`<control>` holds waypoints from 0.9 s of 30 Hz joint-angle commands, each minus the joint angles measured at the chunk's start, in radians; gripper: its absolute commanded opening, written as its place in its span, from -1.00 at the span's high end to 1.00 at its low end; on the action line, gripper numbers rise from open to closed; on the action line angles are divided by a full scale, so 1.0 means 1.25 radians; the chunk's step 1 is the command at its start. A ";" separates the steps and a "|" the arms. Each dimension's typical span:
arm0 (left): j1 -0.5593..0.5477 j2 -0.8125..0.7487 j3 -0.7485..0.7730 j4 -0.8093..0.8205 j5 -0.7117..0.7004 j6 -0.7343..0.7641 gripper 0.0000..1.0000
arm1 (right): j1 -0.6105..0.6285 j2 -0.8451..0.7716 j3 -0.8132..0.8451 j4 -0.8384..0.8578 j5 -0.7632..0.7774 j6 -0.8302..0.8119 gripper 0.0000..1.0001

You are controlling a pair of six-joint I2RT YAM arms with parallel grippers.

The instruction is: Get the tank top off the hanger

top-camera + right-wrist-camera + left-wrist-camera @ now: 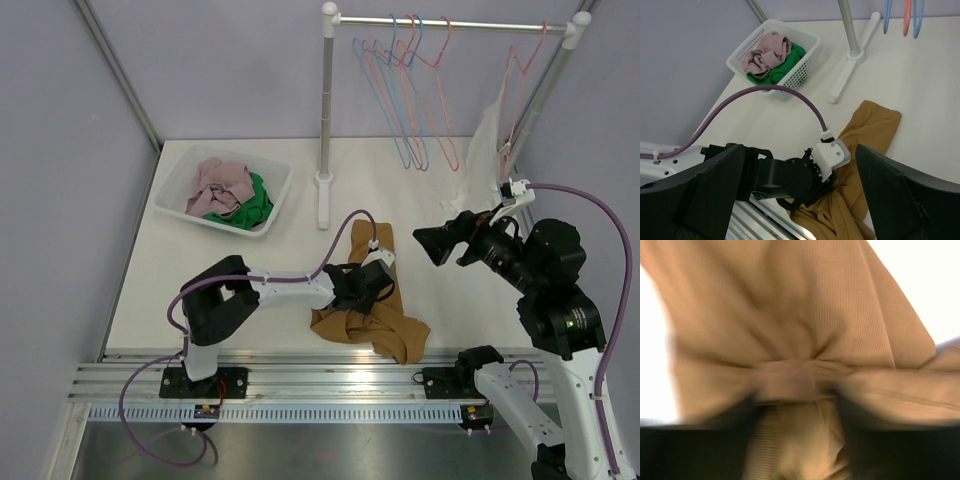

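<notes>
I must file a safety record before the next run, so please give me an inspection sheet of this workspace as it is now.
Surface: white table, no spills seen.
Job's things: tan tank top lies crumpled near the front edge, no hanger seen in it; empty hangers hang on the rack.
Clutter: basket with pink and green clothes; white garment hanging at the rack's right end.
Grippers: left gripper down on the tank top, cloth bunched at its fingers, grip unclear in the blur; right gripper raised, fingers open, empty.
Cables: purple cable arcs to the left wrist.
Surroundings: lilac walls; metal rails and loose cables along the front edge.
</notes>
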 commanded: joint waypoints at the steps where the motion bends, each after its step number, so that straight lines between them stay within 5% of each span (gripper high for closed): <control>1: -0.005 0.040 -0.010 -0.010 -0.008 -0.016 0.62 | 0.004 -0.014 0.015 -0.006 -0.021 -0.019 -0.99; 2: -0.005 0.013 -0.015 -0.017 -0.017 -0.017 1.00 | 0.004 -0.021 0.017 -0.010 -0.022 -0.022 -0.99; 9: 0.023 -0.237 -0.003 -0.172 -0.194 -0.006 1.00 | 0.004 -0.042 0.021 -0.016 -0.015 -0.029 -0.99; 16: 0.141 -0.425 0.099 -0.306 -0.242 0.047 1.00 | 0.004 -0.044 0.012 -0.009 -0.013 -0.029 -0.99; 27: 0.391 -0.494 0.392 -0.463 -0.225 0.150 1.00 | 0.004 -0.047 0.001 0.032 -0.037 -0.006 -0.99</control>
